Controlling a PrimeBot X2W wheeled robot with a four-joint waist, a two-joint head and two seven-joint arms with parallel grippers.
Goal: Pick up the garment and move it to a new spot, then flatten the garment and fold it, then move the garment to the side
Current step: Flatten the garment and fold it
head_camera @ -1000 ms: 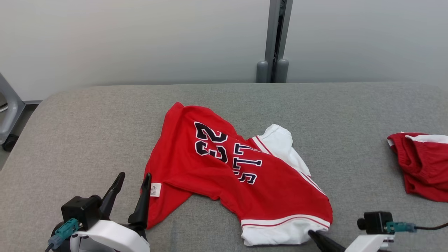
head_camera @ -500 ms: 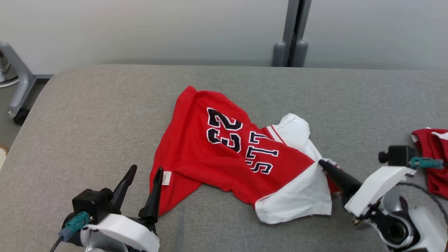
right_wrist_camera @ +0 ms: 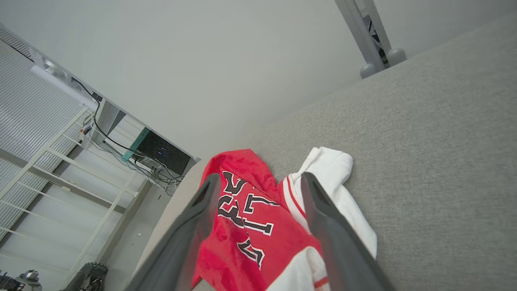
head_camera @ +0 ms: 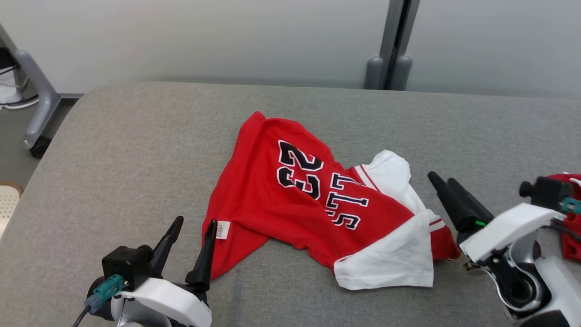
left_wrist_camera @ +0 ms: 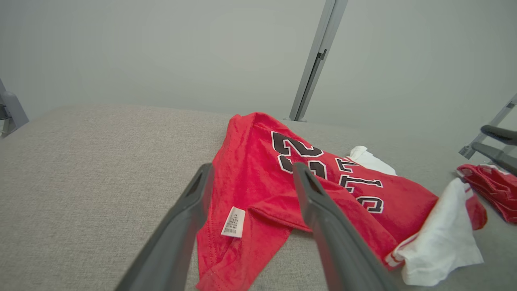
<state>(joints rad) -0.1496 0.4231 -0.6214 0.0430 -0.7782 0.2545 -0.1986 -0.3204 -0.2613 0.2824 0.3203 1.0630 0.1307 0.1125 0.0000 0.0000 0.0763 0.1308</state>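
The garment [head_camera: 272, 200], a red jersey with dark "23" lettering and white sleeves, lies crumpled in the middle of the grey table [head_camera: 136, 150]. One white sleeve [head_camera: 395, 259] is folded over its near right corner. My left gripper [head_camera: 196, 222] stands open at the garment's near left corner, its right finger beside the white label [head_camera: 223, 229]; in the left wrist view the gripper [left_wrist_camera: 253, 166] frames the garment [left_wrist_camera: 323, 182]. My right gripper [head_camera: 441, 178] hangs open just right of the garment, holding nothing. Its own view [right_wrist_camera: 260, 178] looks over the lettering [right_wrist_camera: 246, 226].
A second red garment [head_camera: 571, 243] lies at the table's right edge, partly behind my right arm, and appears in the left wrist view [left_wrist_camera: 492, 186]. A grey post [head_camera: 395, 45] stands behind the table. A wheeled frame leg [head_camera: 36, 104] stands off the left end.
My right gripper carried the white sleeve up over the garment's near right corner, let it go and drew back to the right. The head camera shifted. My left gripper stayed open.
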